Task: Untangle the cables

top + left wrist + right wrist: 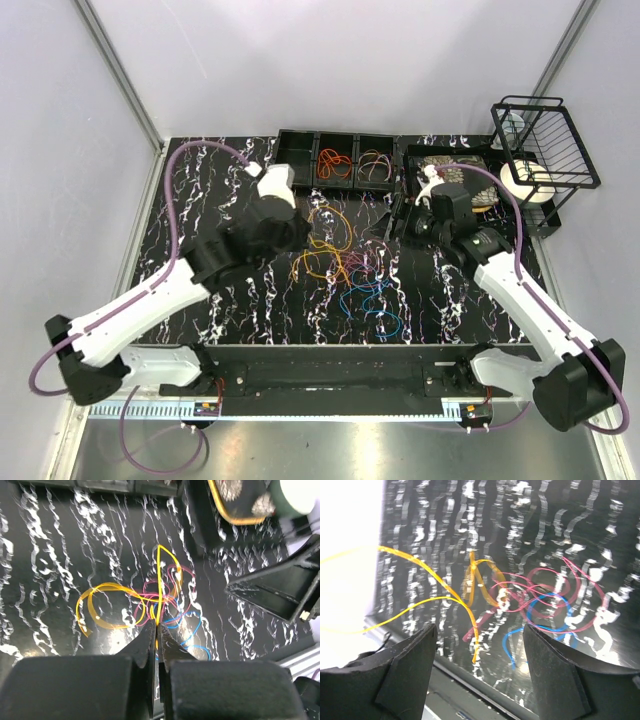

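Nearest to me, the blue cable (385,318) lies at the front edge of the heap, on the tabletop (230,300). Just behind it the rest of the cables (345,262) (pink, orange, yellow) cross each other in the middle of the tabletop. My left tool (157,629) is pressed together on the yellow cable (159,580), which runs out from between its fingers as a tall narrow loop. Farther out, that loop is laced with pink and blue strands. My right tool (480,632) is spread and holds nothing, and it hangs by the right side of the heap.

To do this step well, I think I should draw the yellow cable away slowly and straight. If the pink strands come with it, I would stop and let the right tool pin them down before pulling more — a quick tug could tighten the knot. Farther back, the black tray (300,135) has an orange cable (335,165) in its middle compartment, so the freed one probably goes to that tray.
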Controlling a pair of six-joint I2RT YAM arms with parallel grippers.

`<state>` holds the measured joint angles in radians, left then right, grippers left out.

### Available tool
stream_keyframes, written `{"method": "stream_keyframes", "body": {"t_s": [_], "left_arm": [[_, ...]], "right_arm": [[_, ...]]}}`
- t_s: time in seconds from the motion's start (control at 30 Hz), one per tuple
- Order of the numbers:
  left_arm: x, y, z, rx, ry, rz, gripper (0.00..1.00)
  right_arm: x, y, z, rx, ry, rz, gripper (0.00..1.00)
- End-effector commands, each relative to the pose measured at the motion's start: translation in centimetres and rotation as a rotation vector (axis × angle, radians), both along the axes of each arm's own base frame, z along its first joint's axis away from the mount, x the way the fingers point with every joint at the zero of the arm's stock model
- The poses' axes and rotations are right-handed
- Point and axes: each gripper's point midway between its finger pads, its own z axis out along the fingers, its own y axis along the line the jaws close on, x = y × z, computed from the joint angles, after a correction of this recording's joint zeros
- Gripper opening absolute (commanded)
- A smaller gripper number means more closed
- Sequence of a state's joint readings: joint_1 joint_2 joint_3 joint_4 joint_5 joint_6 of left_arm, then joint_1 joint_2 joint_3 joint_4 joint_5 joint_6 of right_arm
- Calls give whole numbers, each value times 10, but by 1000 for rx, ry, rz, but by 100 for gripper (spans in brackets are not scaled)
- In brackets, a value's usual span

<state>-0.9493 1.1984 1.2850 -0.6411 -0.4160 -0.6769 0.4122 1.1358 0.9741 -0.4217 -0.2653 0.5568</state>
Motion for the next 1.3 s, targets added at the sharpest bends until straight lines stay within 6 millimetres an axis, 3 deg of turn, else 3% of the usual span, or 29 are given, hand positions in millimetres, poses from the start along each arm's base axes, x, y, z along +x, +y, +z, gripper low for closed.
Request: {"method": "stream_keyframes", "body": {"t_s": [0.0,0.1,0.2,0.57,0.77,0.93,1.13,1.27], "left_arm": [[-1,22,-56,160,51,51,0],[-10,19,-94,193,144,36,0],[-16,18,-115,196,189,27,0],[-5,15,-82,202,95,2,0],[-3,16,-102,245,124,22,0],[0,20,-125,287,161,40,0],[3,23,-136,287,179,40,0],[4,25,-141,281,190,40,0]], "right_arm": [[-7,23,23,132,-61,102,76],[-13,28,20,151,-36,137,76],[-15,28,14,151,-23,146,76],[-16,48,-5,165,24,226,75],[-14,60,-40,71,58,233,73],[-11,69,-76,25,114,232,63],[-12,85,-114,-20,178,258,57],[-13,90,-127,-31,185,266,56]]}}
